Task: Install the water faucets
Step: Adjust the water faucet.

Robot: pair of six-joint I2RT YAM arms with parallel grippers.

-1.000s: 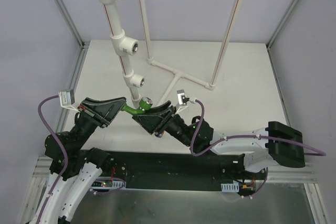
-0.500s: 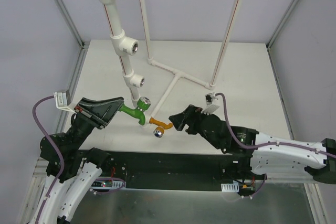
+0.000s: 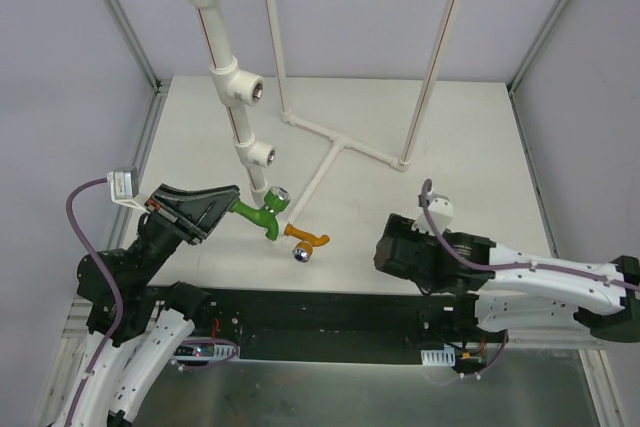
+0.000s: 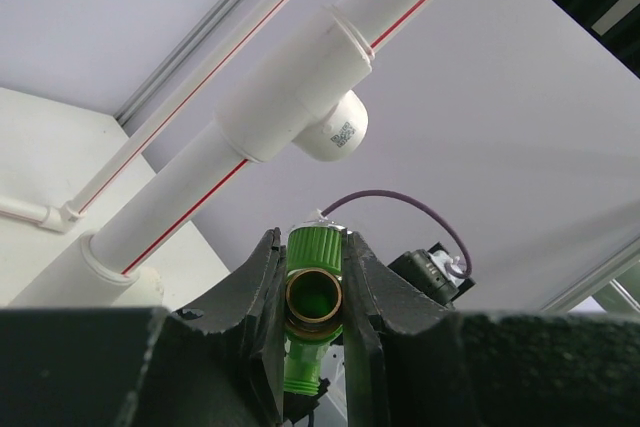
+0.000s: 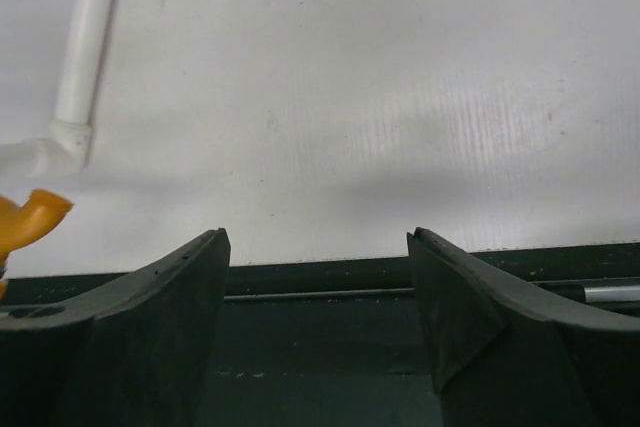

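My left gripper (image 3: 236, 203) is shut on the green faucet (image 3: 258, 213) and holds it just below the lowest tee fitting (image 3: 262, 155) of the upright white pipe. In the left wrist view the green faucet (image 4: 315, 292) sits between the fingers, its brass-ringed opening facing the camera, under a tee fitting (image 4: 300, 97). The orange faucet (image 3: 305, 239) lies on the table beside it, silver end toward the front edge. My right gripper (image 3: 383, 246) is open and empty, to the right of the orange faucet. In the right wrist view (image 5: 315, 239) the orange faucet (image 5: 30, 219) shows at the left edge.
The white pipe (image 3: 228, 67) rises from the table with two more tee fittings (image 3: 247, 90) higher up. A white pipe frame (image 3: 345, 142) lies on the table and stands behind. The black base rail (image 3: 300, 307) runs along the near edge.
My right arm has pulled back to the right, away from the left gripper, uncovering the orange faucet on the table. The left gripper still holds the green faucet, nearly unmoved.
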